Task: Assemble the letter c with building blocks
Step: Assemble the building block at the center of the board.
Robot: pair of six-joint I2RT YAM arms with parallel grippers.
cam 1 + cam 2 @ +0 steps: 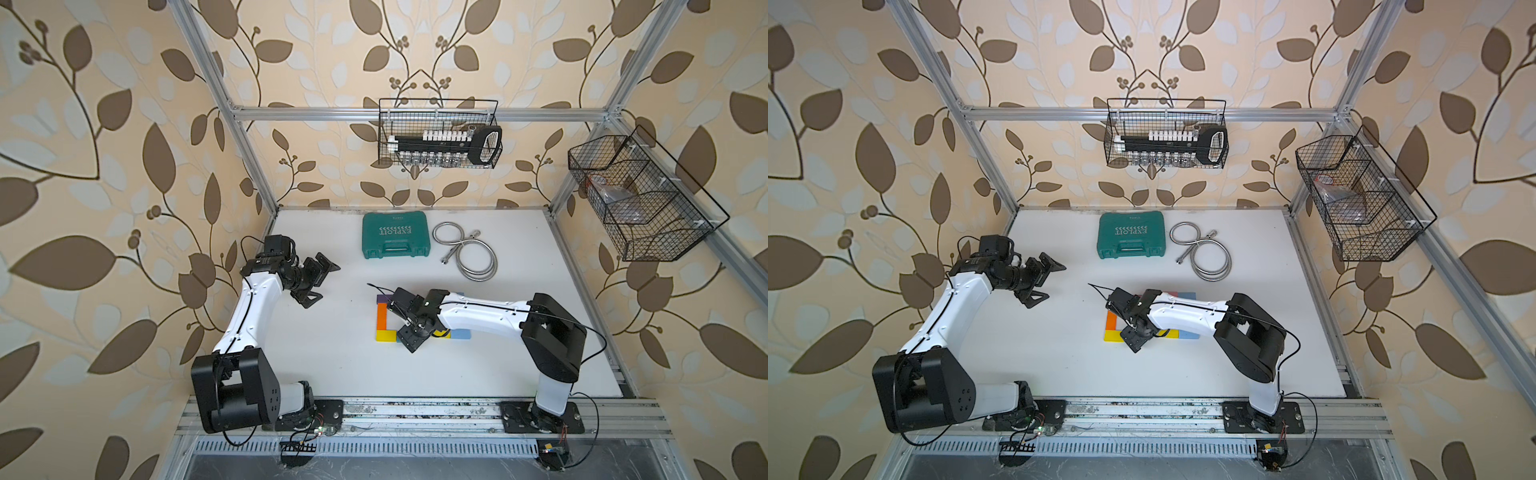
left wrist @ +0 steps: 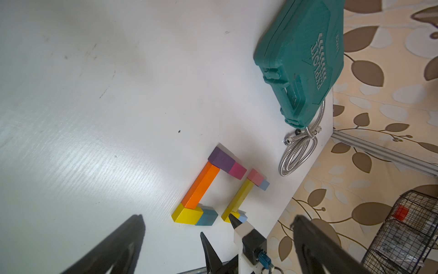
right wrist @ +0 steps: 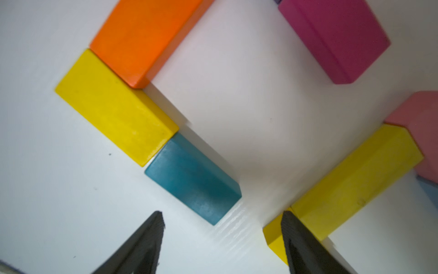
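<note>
Building blocks (image 2: 239, 197), left wrist view: nine sure. Yellow (image 2: 187, 214) two, light blue (image 2: 265, 185) two; orange (image 2: 201, 187), purple (image 2: 221, 159), magenta (image 2: 237, 170), pink (image 2: 256, 176), teal (image 2: 207, 217) one each (possible third yellow, half hidden). Green case (image 2: 305, 59) one. Metal hose (image 2: 285, 163) one. Wire baskets (image 1: 386, 124) two. Robot arms (image 1: 249, 307) two.

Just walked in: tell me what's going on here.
The right gripper hangs open over the blocks, holding nothing. A C lies there: purple block and magenta block at the far end, orange block as the spine, short yellow block and teal block nearest the robot. A long yellow block lies across its opening. The left gripper is open, aside.
</note>
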